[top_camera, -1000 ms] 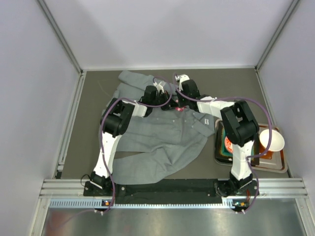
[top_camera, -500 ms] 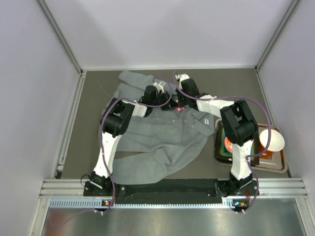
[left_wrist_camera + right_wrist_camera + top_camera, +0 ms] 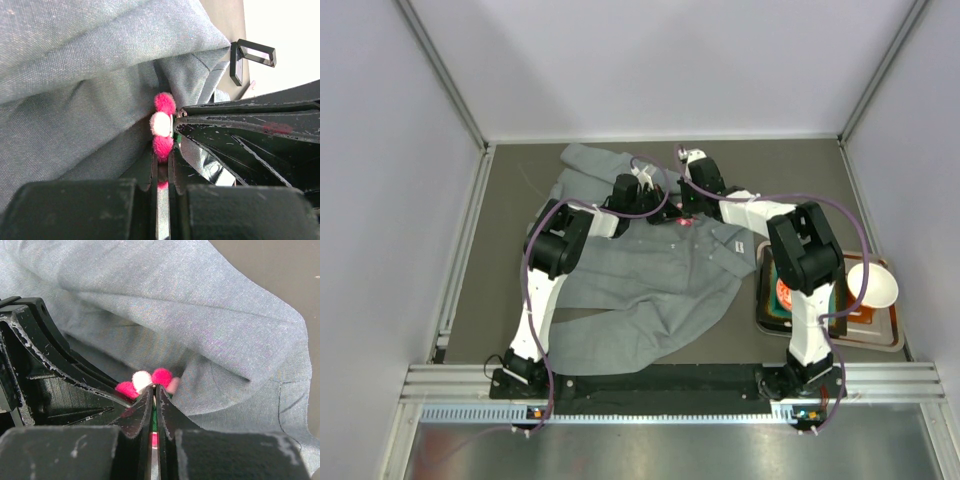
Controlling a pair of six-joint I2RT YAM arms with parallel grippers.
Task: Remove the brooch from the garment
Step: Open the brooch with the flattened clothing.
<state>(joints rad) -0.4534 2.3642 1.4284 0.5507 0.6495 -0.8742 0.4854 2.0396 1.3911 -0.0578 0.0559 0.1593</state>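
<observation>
Brooch sits pinned on the grey garment, at its far part on the bench. Left gripper jaws are pressed together, nipping its lower petal. Right gripper jaws pinch it from the opposite side.

Access to brooch is shut off on two sides: left jaws and right jaws are closed on it tip to tip, and no gap is left between them. A raised fold of garment is banked just beside it. Bare worktop is left open along the left strip and far right corner. The near right is blocked by tray and bowl.
</observation>
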